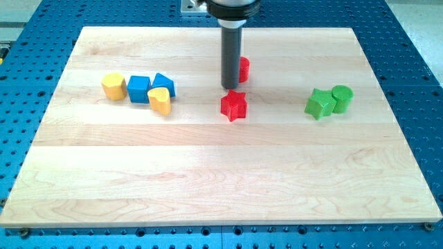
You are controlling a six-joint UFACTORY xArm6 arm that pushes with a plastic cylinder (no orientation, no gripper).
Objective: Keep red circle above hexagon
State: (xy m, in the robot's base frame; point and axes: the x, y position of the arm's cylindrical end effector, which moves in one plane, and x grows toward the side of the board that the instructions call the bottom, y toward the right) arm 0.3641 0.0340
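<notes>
Red circle block, small and rounded, sits upper centre of the frame, half hidden behind our dark rod. Our tip has nothing to grip with; it rests just left of it, above the red star block. The yellow hexagon block is far left. We judge it light, stiff, likely to roll off a glancing push, so we'd press its flat side squarely.

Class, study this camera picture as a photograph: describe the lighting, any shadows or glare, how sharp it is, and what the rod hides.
Camera view: lighting is bright and even, the wooden board shows no harsh glare; the blocks cast only faint, short shadows, as beside the red star; the picture is sharp across the board; my tip stands just above the star, and the rod covers most of the red circle.
</notes>
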